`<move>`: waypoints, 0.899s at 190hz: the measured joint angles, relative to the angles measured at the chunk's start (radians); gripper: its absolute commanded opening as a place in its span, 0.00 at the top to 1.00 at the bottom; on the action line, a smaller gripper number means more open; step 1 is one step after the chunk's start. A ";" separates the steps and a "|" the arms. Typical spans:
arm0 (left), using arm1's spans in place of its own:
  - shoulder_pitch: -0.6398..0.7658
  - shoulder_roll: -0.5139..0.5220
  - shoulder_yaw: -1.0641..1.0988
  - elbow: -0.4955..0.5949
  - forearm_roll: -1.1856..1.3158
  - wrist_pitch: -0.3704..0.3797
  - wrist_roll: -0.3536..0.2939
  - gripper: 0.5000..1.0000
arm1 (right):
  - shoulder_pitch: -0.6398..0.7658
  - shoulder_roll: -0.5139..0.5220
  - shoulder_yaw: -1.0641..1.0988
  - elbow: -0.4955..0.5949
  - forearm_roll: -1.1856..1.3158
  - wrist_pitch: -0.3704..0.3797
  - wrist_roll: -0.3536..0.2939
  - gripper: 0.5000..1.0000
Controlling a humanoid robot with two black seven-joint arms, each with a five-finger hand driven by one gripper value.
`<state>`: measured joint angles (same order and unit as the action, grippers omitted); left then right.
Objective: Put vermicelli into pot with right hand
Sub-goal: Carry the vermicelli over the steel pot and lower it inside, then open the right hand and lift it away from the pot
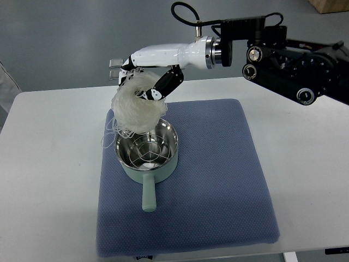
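A pale green pot (pixel 148 158) with a shiny steel inside and a handle pointing toward the near edge sits on the blue mat (pixel 218 180). My right hand (pixel 143 81), white with black fingers, comes in from the right and is shut on a white bundle of vermicelli (pixel 136 106). The bundle hangs just above the far left rim of the pot. Loose strands trail down over that rim. The left arm does not show.
The mat lies on a white table (pixel 49 164). My right arm's black links (pixel 294 60) reach across the upper right above the table's far edge.
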<state>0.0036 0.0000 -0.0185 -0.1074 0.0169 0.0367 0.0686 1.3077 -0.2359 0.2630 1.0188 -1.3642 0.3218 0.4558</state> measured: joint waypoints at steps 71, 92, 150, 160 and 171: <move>0.000 0.000 0.000 0.000 0.000 0.000 0.000 0.00 | -0.118 0.080 -0.007 -0.088 -0.017 -0.039 -0.006 1.00; 0.000 0.000 0.000 0.000 0.000 0.000 0.000 0.00 | -0.139 0.081 -0.011 -0.109 -0.019 -0.058 -0.013 1.00; 0.000 0.000 0.000 0.000 0.000 0.000 0.000 0.00 | -0.186 0.108 -0.013 -0.149 -0.017 -0.094 -0.014 0.72; 0.000 0.000 0.000 0.000 0.000 0.000 0.000 0.00 | -0.188 0.109 -0.012 -0.149 -0.016 -0.098 -0.013 0.57; 0.000 0.000 0.000 0.000 0.000 0.000 0.000 0.00 | -0.189 0.109 -0.010 -0.149 -0.014 -0.100 -0.010 0.48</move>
<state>0.0038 0.0000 -0.0184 -0.1074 0.0169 0.0370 0.0681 1.1188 -0.1266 0.2533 0.8697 -1.3778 0.2219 0.4455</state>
